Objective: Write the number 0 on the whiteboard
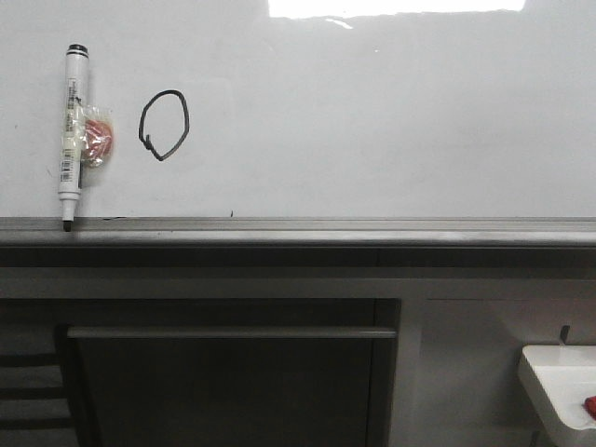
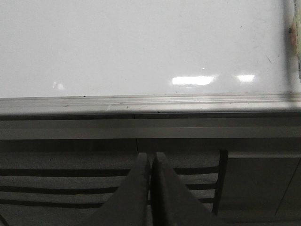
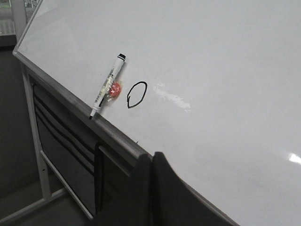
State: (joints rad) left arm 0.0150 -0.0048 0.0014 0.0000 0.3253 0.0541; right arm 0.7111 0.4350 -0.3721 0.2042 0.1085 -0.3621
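The whiteboard [image 1: 372, 121] fills the upper front view, with a grey ledge [image 1: 307, 228] along its lower edge. A black number 0 [image 1: 165, 125] is drawn on its left part; it also shows in the right wrist view [image 3: 137, 94]. A white marker [image 1: 72, 135] with a black cap stands upright to the left of the 0, tip down on the ledge, an orange lump stuck beside it; it shows in the right wrist view [image 3: 107, 85] too. My left gripper [image 2: 151, 157] is shut and empty, below the ledge. My right gripper [image 3: 152, 157] is shut and empty, away from the marker. Neither gripper shows in the front view.
Below the ledge is a dark cabinet front with a horizontal bar [image 1: 233, 331]. A small white tray [image 1: 559, 386] with a red item [image 1: 589, 405] sits at the lower right. Glare [image 1: 391, 7] lies at the board's top edge.
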